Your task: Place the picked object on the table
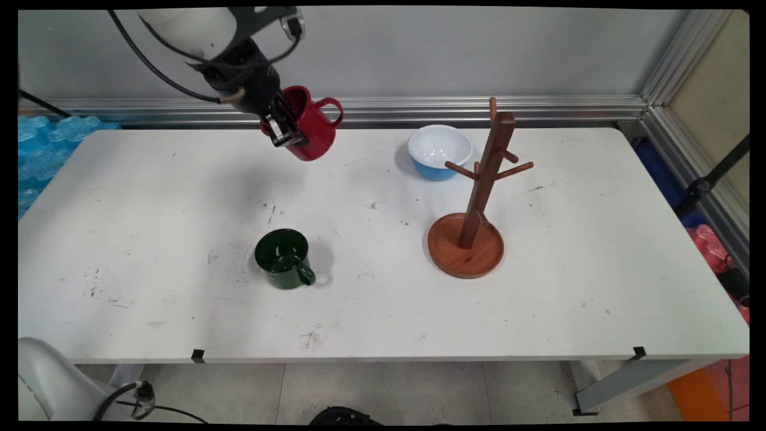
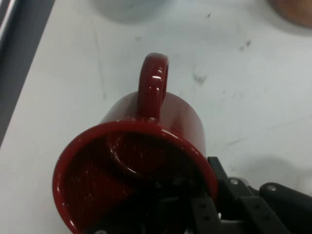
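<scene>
Gripper [image 1: 286,127] clamped on the red mug's [image 1: 312,126] rim, mug aloft over the table's [image 1: 149,287] far side, tilted, mouth up-left toward the arm, handle toward the wooden mug tree [image 1: 479,197], green mug [image 1: 283,258] well below.

you won't find any readable text, label, brand, number or sign here, on the mugs, bowl, wooden rack, table or arm.

A robotics lab: scuffed white table [image 1: 538,311] fenced by aluminium framing [image 1: 664,66].
</scene>
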{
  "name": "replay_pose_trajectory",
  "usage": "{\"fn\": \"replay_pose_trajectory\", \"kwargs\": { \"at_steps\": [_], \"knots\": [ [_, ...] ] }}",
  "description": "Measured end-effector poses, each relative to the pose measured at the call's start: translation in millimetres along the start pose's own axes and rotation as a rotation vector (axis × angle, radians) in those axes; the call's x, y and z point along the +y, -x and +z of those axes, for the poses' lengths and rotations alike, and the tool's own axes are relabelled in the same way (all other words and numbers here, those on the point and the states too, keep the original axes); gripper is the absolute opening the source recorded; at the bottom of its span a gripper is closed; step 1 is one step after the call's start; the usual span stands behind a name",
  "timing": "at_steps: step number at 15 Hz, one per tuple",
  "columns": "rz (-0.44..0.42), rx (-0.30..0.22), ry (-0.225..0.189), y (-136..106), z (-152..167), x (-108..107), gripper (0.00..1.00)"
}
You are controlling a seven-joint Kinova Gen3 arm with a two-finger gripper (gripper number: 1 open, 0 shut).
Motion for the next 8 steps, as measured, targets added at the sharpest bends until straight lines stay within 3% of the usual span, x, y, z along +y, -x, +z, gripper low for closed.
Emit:
{"fn": "replay_pose_trajectory", "kwargs": {
  "at_steps": [8],
  "knots": [
    [0.05,-0.149,-0.039,2.7,59.0,8.5,0.0]
  ]
}}
